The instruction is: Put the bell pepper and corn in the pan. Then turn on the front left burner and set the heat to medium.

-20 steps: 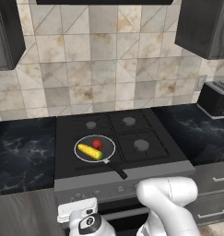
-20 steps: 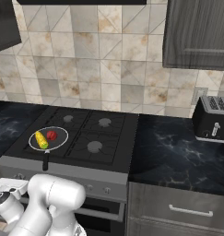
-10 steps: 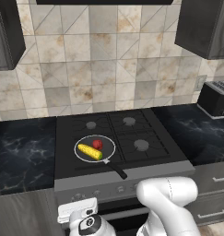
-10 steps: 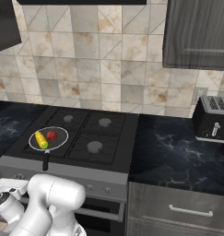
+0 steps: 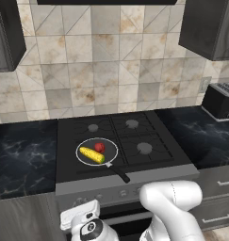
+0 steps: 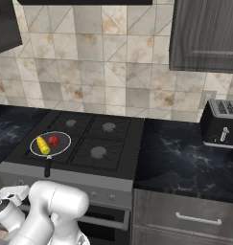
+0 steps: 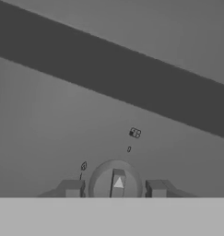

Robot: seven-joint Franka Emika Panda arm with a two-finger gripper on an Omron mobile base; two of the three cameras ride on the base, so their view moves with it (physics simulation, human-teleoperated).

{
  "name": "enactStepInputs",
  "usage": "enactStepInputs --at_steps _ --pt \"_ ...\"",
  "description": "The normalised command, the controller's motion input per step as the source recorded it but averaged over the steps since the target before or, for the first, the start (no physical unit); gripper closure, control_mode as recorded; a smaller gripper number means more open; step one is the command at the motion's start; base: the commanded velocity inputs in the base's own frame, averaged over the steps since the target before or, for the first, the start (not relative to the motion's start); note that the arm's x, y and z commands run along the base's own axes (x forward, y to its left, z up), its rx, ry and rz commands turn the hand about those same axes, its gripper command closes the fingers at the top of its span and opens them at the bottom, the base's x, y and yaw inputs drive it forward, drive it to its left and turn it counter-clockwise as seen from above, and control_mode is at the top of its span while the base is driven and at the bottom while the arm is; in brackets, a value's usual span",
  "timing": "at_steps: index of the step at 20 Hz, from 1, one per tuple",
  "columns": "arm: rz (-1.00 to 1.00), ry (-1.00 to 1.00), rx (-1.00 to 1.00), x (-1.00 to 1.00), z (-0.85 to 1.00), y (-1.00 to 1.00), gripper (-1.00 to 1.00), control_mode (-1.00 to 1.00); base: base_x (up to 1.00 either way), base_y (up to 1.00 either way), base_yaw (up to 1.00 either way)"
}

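Jaws clenched on round grey stove knob (image 7: 116, 183); red bell pepper (image 5: 100, 147) and yellow corn cob (image 5: 92, 154) lie in dark pan (image 5: 83, 147) at stove's front left corner. Knob step in hand; next, judged, rotation to medium

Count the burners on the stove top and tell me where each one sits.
4. Back left burner, back right burner and front right burner show their grey caps. The front left burner lies hidden under the pan holding the corn and bell pepper.

corn (image 5: 92, 155) left of bell pepper (image 5: 100, 147) | both in pan (image 5: 111, 147) | pan on front left burner
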Motion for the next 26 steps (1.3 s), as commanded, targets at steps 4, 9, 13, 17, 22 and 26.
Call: enactStepInputs --at_steps 4,9,13,17,22,26 --pt "0.0 0.0 -0.23 0.0 0.0 0.0 1.0 -1.0 0.0 0.0 0.0" --pt "0.0 0.0 -0.22 0.0 -0.03 0.0 1.0 -1.0 0.0 0.0 0.0" --pt "0.0 0.0 -0.21 0.0 -0.02 0.0 1.0 -1.0 0.0 0.0 0.0" --pt "0.0 0.0 -0.2 0.0 -0.01 0.0 1.0 -1.0 0.0 0.0 0.0" --pt "0.0 0.0 -0.21 0.0 -0.01 0.0 1.0 -1.0 0.0 0.0 0.0" --pt "0.0 0.0 -0.22 0.0 0.0 0.0 1.0 -1.0 0.0 0.0 0.0"
